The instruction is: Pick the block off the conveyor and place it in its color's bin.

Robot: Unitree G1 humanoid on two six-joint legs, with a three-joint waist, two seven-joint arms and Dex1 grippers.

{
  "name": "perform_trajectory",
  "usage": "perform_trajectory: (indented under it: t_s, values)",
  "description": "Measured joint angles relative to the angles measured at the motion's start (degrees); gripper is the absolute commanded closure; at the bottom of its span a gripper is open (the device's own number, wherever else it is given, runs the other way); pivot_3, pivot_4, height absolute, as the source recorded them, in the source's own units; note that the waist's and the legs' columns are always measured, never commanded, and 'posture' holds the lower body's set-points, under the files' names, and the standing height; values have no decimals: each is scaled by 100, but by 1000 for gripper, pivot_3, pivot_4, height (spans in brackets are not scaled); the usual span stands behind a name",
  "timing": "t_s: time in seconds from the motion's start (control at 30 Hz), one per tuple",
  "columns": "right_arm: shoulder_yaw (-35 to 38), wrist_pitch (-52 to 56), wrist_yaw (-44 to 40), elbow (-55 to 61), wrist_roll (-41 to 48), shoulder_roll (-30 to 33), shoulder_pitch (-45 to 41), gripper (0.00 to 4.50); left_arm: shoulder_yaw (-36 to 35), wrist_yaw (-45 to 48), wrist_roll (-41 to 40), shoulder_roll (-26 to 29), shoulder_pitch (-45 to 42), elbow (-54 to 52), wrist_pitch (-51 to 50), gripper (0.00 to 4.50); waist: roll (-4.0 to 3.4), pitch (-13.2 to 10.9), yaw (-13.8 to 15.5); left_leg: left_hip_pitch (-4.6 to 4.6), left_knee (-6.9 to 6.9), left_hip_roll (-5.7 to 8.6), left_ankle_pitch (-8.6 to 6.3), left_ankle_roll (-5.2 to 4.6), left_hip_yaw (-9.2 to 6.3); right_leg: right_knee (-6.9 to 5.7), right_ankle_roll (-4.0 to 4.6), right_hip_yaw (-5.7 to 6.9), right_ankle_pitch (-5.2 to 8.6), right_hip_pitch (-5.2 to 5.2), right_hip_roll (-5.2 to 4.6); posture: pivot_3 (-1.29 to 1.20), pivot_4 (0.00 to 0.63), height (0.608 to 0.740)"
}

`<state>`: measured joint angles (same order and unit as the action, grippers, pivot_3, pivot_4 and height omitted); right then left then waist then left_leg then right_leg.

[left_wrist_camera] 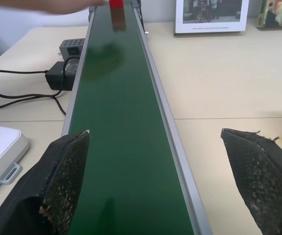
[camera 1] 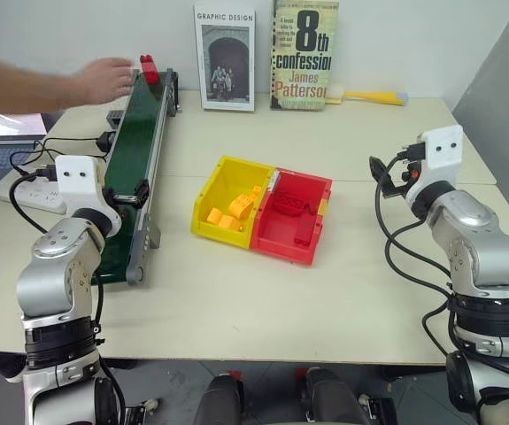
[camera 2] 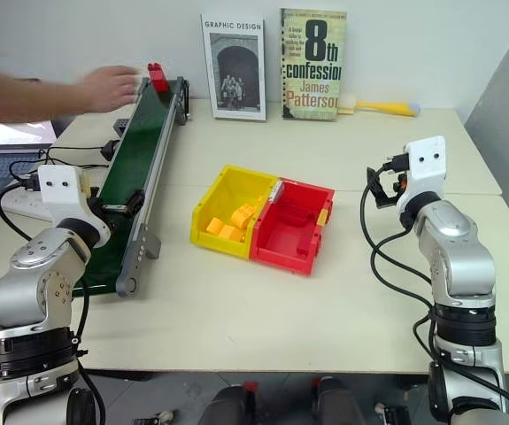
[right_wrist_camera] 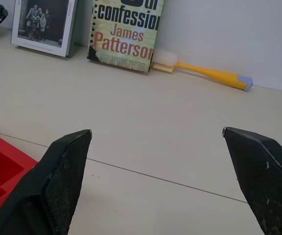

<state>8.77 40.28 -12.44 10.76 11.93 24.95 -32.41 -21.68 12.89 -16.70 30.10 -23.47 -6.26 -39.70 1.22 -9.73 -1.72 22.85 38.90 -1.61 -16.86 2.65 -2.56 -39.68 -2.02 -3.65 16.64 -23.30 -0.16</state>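
Nothing is done yet: the block (camera 1: 150,68) sits at the conveyor's (camera 1: 139,150) far end, upper left, beside a person's hand (camera 1: 105,80). Both pincers, left (left_wrist_camera: 155,181) and right (right_wrist_camera: 160,181), gape wide, empty. The bin (camera 1: 292,217) waits mid-surface.

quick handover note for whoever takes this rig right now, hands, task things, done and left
Left hand: open, empty, over the near end of the conveyor.
Right hand: open, empty, above the table right of the red bin.
Red block: at the far end of the belt, a person's hand beside it.
Done: nothing with this block.
Left: pick the block, place it in the red bin.
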Motion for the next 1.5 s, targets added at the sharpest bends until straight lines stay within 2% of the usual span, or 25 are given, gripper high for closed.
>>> perform_trajectory:
  t_s: [0.8,0.93,0.97,1.03,1.1,1.23,1.33,1.5]
  values:
    - [-8,-124,-286,-197,6,155,-71,0,-513,-379,-146,-135,6,-160,172,43,0,0,1,0,0,0,0,0,0,1,0,0,0,0,0,0,150,740]
    - [-15,-209,-906,-218,300,267,-216,0,-512,-465,-105,-134,8,-146,231,43,0,0,0,0,0,0,0,0,0,1,0,0,0,0,0,0,150,740]
    - [-45,-148,-1372,-184,606,411,-291,0,-509,-469,-93,-133,0,-101,283,43,0,0,1,-1,-1,0,0,0,-1,2,0,2,0,0,0,0,150,740]
    - [-95,-88,-1744,-62,854,491,-339,0,-509,-475,-88,-131,-3,-48,293,43,0,0,0,-1,-2,-2,-1,-1,-5,4,0,6,0,3,1,0,150,740]
    - [-132,369,-2547,166,1639,681,-430,0,-480,-465,-82,-130,-35,103,354,43,-2,-1,2,1,-2,0,-1,-1,-10,5,0,8,0,3,1,0,150,740]
    - [-273,887,-3420,531,2404,1104,-620,0,-389,-447,-82,-130,-150,245,424,43,-1,-1,8,2,1,0,-1,-2,-19,11,0,16,0,10,-1,0,150,740]
    - [-397,1023,-3733,668,2666,1202,-800,0,-325,-447,-63,-130,-215,300,481,43,0,0,6,1,1,0,-1,-2,-19,12,0,16,0,10,0,0,150,740]
    - [-565,1023,-3748,669,2734,1192,-923,0,-262,-471,-9,-130,-215,456,504,43,0,0,7,4,1,-1,-1,-2,-19,13,0,16,0,9,-1,0,150,740]
